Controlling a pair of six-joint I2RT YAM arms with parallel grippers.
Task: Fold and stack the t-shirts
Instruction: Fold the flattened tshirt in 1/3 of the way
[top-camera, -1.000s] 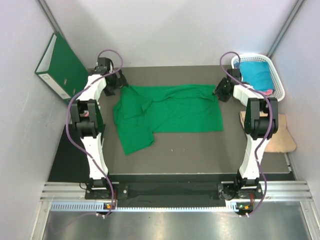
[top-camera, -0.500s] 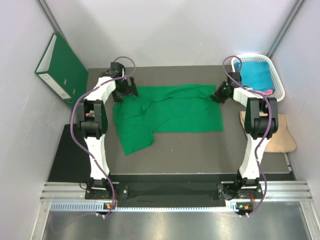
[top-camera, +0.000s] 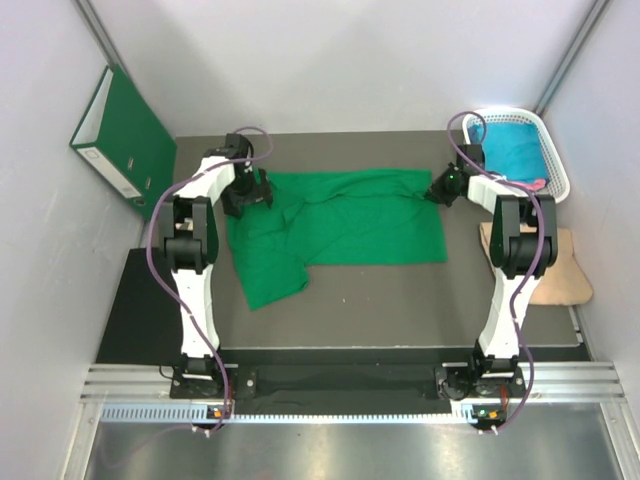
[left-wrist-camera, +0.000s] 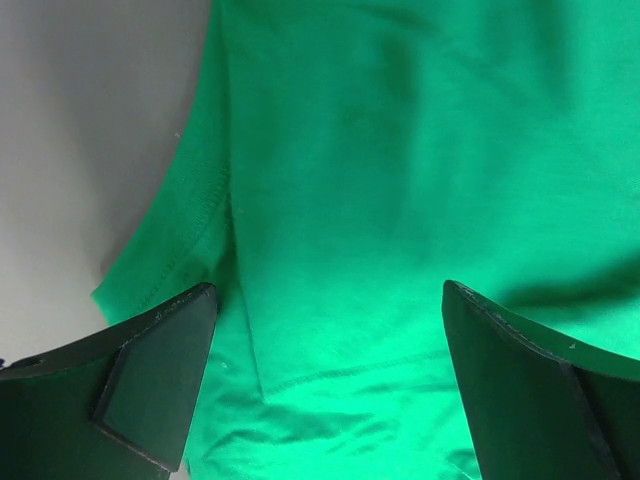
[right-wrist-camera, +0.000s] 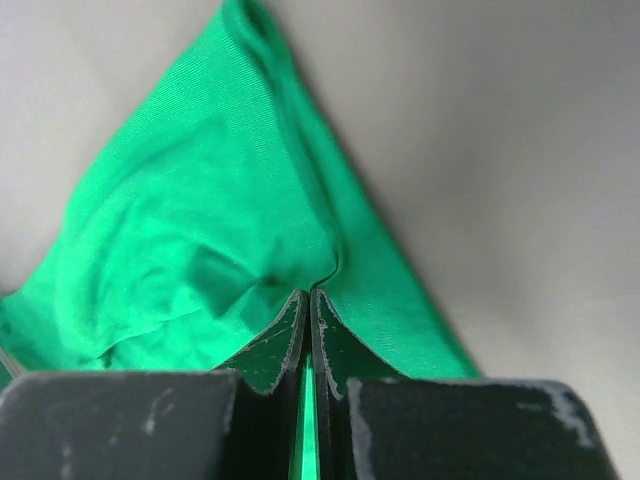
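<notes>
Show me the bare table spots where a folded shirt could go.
Widest: grey tabletop between the bright green cloth t-shirt and the near edge. Thin strip behind it, by the back wall. Crowded right: white plastic basket, beige pad.

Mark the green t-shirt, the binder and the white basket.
green t-shirt (top-camera: 350, 222): top view, middle of its body.
binder (top-camera: 128, 122): top view, its green cover.
white basket (top-camera: 556, 165): top view, right rim.
</notes>
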